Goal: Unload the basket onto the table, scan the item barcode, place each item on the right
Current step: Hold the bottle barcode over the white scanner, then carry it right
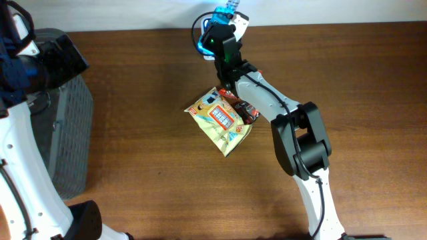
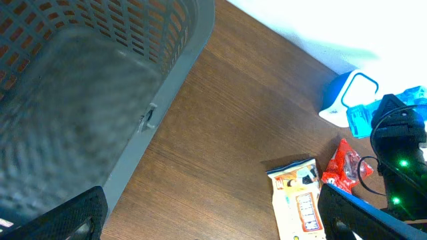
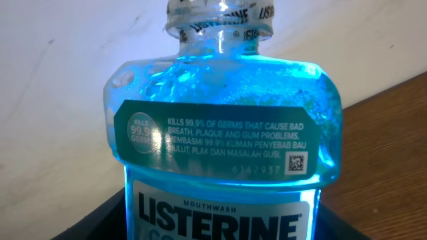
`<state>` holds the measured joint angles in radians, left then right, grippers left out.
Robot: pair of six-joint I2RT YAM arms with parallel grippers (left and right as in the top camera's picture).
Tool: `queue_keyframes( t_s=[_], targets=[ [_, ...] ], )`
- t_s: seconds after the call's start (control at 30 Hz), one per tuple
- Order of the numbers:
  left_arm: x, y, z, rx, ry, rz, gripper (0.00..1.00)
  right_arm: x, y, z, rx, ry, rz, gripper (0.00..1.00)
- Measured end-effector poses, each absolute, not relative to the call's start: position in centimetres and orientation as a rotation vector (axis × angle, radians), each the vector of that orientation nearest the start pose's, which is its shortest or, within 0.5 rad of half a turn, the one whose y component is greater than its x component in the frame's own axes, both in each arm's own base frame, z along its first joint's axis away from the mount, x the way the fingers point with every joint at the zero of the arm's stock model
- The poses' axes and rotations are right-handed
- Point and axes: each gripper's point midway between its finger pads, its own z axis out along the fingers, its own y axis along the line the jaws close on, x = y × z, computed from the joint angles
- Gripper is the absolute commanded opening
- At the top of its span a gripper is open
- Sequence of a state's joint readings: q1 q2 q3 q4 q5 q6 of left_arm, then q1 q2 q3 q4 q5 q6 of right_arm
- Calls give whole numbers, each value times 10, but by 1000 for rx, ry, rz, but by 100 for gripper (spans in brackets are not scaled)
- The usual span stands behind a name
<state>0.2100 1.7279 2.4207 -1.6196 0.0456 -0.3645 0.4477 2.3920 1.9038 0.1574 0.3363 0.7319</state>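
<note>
Two pincers, one job: our right pincer (image 1: 228,19) grips the bottle (image 3: 220,153) at the table's (image 1: 133,100) far edge, neck pointing out past its fingertips; our left pincer (image 2: 213,217) gapes wide.

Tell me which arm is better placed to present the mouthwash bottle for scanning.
Right: the right gripper clamps the mouthwash bottle; the left gripper hangs open beside the basket.

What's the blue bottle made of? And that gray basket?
The blue bottle is probably clear, glossy plastic: light glows through the blue liquid inside. The gray basket looks like matte molded plastic, with a grid of holes in its walls.
</note>
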Motion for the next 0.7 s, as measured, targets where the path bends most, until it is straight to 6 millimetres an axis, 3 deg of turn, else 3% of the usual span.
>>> queue_keyframes(
  t_s=[0.1, 0.17, 0.2, 0.33, 0.37, 0.4, 0.5, 0.57, 0.63, 0.7],
  targets=[
    [353, 67, 380, -690, 2404, -121, 99, 646, 217, 152, 536, 1850, 448, 60],
    [353, 67, 380, -690, 2403, -121, 99, 649, 177, 150, 589, 1890, 377, 60],
    [353, 67, 380, -690, 2404, -121, 99, 651, 135, 155, 650, 1899, 314, 60],
    [353, 67, 380, -690, 2403, -121, 99, 631, 6, 182, 843, 1936, 131, 60],
    [353, 67, 380, -690, 2403, -121, 99, 617, -44, 190, 925, 1931, 61, 59],
    [353, 67, 380, -690, 2404, -121, 99, 604, -78, 188, 989, 1951, 5, 59],
    [353, 67, 380, -690, 2404, -121, 99, 552, -171, 160, 1200, 2028, -170, 59],
    [353, 67, 380, -690, 2403, -121, 99, 516, -226, 146, 1338, 2040, -252, 59],
    [353, 67, 380, -690, 2403, -121, 99, 487, -269, 140, 1444, 2015, -301, 59],
    [353, 67, 380, -690, 2403, -121, 99, 447, -326, 137, 1580, 1942, -360, 59]
  ],
)
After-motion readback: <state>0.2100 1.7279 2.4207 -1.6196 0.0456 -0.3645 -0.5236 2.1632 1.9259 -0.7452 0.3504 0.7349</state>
